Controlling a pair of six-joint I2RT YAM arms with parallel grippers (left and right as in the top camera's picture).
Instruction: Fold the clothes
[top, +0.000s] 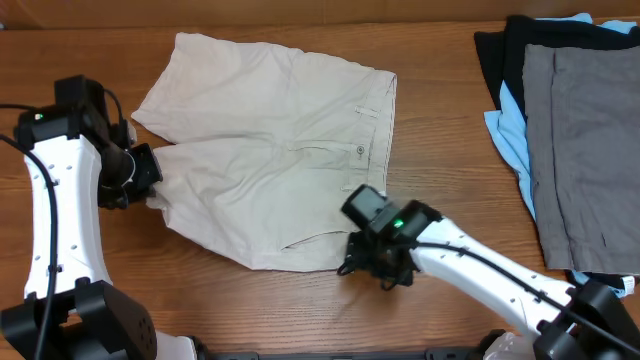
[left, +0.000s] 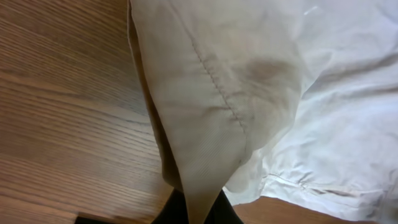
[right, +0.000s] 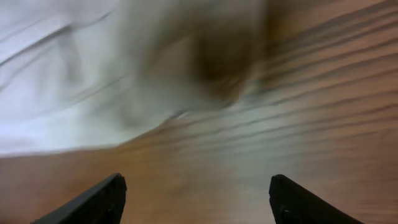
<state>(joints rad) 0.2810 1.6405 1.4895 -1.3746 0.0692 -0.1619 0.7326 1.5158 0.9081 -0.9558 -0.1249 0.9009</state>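
Observation:
The beige shorts (top: 270, 160) lie on the wooden table with the near leg's hem lifted off it, waistband to the right, two legs to the left. My left gripper (top: 150, 180) is shut on the hem corner of the near leg; in the left wrist view the pinched cloth (left: 211, 93) runs up from between the dark fingers (left: 196, 214). My right gripper (top: 372, 262) is at the near waistband corner, just off the cloth edge. In the right wrist view its fingers (right: 196, 196) are wide apart over bare wood, with the blurred shorts (right: 93, 81) ahead.
A stack of other garments sits at the right edge: a grey one (top: 585, 140) on top of a light-blue one (top: 505, 125) and a black one (top: 500, 50). The wooden table (top: 450, 150) shows between the shorts and that stack.

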